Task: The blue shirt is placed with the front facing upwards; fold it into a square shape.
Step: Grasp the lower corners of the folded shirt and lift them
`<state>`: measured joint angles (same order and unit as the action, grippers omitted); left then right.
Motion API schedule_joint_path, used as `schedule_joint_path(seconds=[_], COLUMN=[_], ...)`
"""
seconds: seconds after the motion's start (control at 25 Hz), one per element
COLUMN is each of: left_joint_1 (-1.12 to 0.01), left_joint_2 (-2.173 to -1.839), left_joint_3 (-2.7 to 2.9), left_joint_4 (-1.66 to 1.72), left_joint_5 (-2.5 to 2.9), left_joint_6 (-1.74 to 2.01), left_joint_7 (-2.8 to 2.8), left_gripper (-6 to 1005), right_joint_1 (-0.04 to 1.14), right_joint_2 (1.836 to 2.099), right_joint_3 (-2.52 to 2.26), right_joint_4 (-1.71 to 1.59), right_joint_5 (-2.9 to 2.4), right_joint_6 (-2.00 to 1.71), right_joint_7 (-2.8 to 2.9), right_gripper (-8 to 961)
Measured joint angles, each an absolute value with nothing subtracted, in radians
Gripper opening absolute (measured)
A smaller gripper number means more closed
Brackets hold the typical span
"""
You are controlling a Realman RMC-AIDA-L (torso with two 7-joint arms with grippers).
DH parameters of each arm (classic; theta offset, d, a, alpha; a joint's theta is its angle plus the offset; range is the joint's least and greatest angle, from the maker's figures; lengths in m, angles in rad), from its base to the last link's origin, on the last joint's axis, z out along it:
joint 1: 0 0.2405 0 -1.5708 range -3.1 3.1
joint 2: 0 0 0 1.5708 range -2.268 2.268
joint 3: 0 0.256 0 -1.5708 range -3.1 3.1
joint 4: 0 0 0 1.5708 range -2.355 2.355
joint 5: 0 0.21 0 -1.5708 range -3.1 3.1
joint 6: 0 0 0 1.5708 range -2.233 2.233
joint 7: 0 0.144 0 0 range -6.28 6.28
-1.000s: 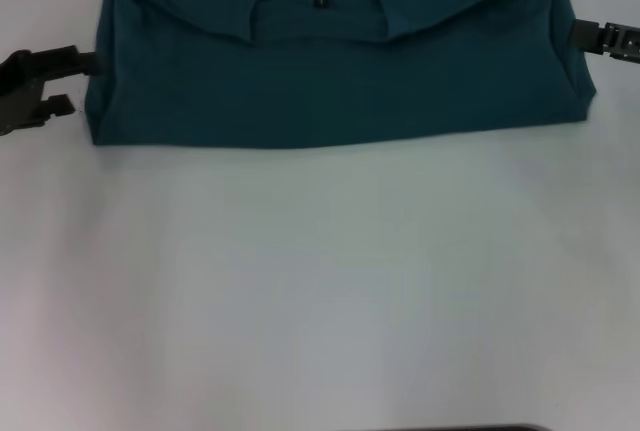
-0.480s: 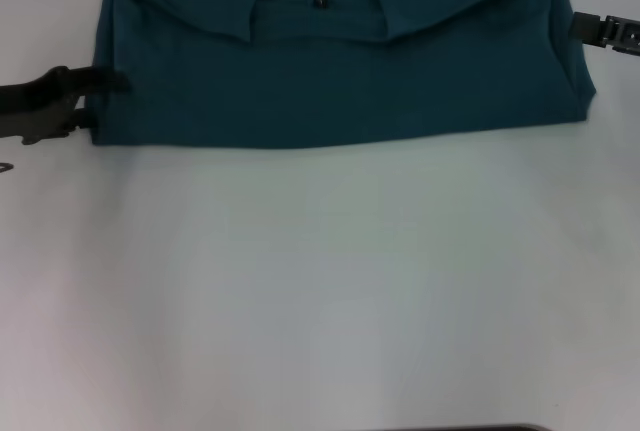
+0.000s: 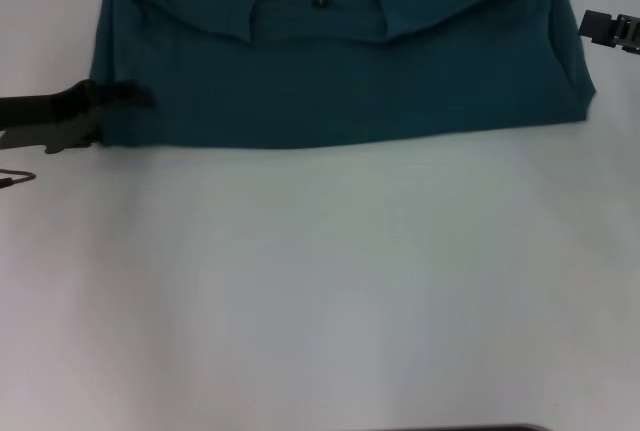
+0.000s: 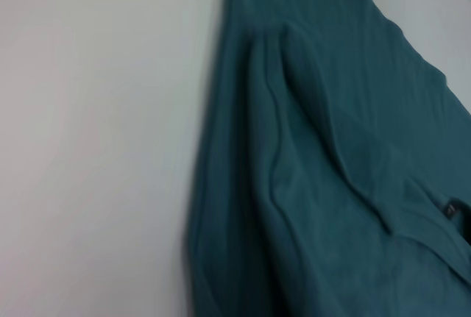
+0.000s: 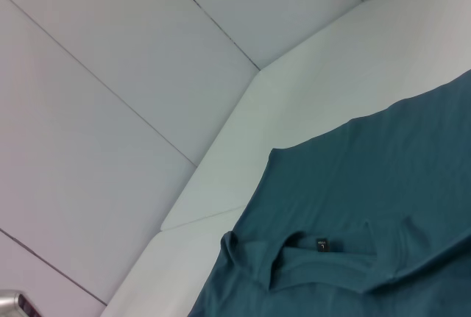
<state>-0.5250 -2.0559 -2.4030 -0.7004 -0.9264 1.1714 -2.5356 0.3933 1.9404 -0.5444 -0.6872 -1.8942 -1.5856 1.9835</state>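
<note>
The left hand (image 3: 128, 99) is sliding in over the lower-left edge of the blue shirt (image 3: 340, 71), lying on the white surface (image 3: 320, 281), apparently readying a sideways fold; whether it grips cannot be told. The right hand (image 3: 600, 27) is backing away at upper right.

Bright, even light; soft focus, faint shadows.

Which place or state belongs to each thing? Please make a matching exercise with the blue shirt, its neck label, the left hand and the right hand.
Things:
1. blue shirt
2. neck label
3. left hand
4. right hand

Places or states:
A. beside the shirt's right edge, apart from it
B. at the shirt's near left corner
C. small and black, inside the collar
D. folded on the white table

Pairs: 1-D, 2-C, 3-B, 4-A
</note>
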Motion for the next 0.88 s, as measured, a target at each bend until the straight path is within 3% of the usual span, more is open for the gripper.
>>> schedule_joint_path(seconds=[0.52,0.72,0.88], left_joint_1=[-0.544,-0.544,-0.548], left_joint_2=[-2.051,-2.049,-2.039], left_joint_3=[-2.371,-2.371,-2.371], left_joint_4=[-0.721,-0.717,-0.723], left_joint_5=[-0.916,-0.916,-0.916], left_joint_6=[1.214,1.223,1.249], left_joint_7=[-2.601,-2.604,-2.605], left_gripper=[666,465,282], right_joint_1=[0.389,0.392,0.404], right_joint_2=[1.942,1.938,1.917], right_joint_3=[-0.521,-0.526,-0.527], right_joint_4=[-0.686,-0.685,-0.691], right_joint_5=[-1.890,-1.897,-1.952], right_joint_6=[-1.596,-1.606,-1.606], right_joint_7=[1.990,1.997,2.043], right_gripper=[627,620,615])
